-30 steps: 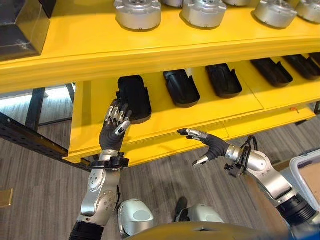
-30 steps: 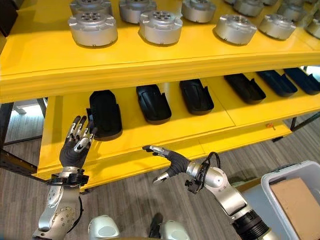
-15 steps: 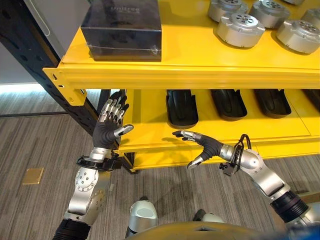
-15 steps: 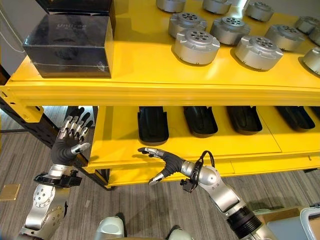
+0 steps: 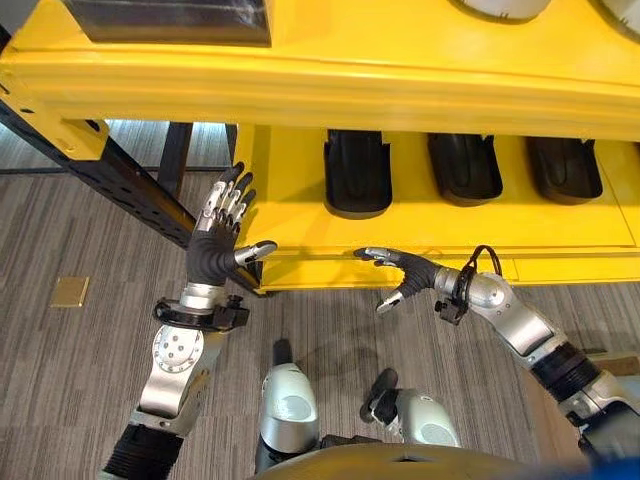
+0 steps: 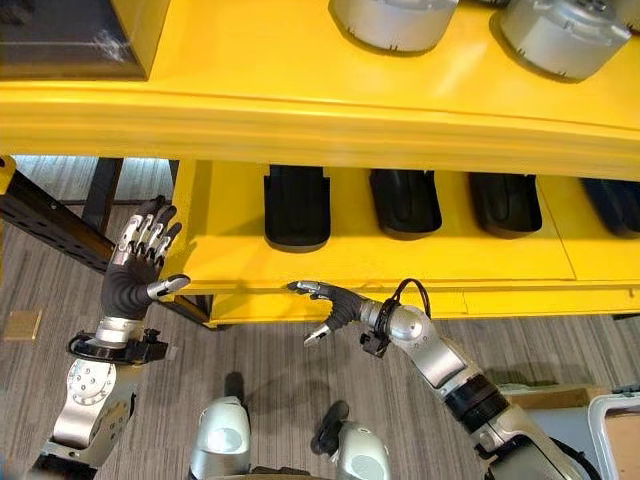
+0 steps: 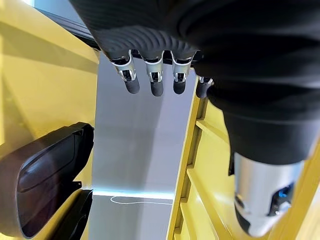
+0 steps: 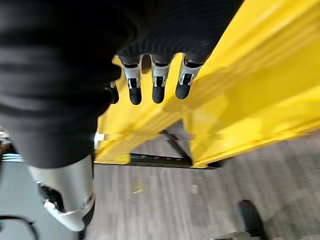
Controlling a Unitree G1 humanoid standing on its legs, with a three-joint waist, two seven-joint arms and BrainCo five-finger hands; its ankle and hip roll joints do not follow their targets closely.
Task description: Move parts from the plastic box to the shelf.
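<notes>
The yellow shelf (image 5: 300,85) spans the view in two tiers. On the lower tier lie black oblong parts (image 5: 356,172) side by side (image 6: 405,200). On the upper tier stand round silver parts (image 6: 395,18). My left hand (image 5: 212,252) is raised with straight, spread fingers by the shelf's left end, holding nothing. My right hand (image 5: 400,275) hovers open before the lower tier's front lip, below the leftmost black part, and is empty too. A corner of the plastic box (image 6: 622,430) peeks in at the lower right.
A dark box (image 5: 170,18) rests on the upper tier at the left. A black perforated rack post (image 5: 95,165) slants down beside the shelf's left end. Grey wood-look floor (image 5: 70,380) lies below. A brown cardboard piece (image 6: 535,397) sits by the plastic box.
The camera has tilted down, so the shelf now sits higher in the picture and more floor shows. Both hands stay open and empty in about the same pose.
</notes>
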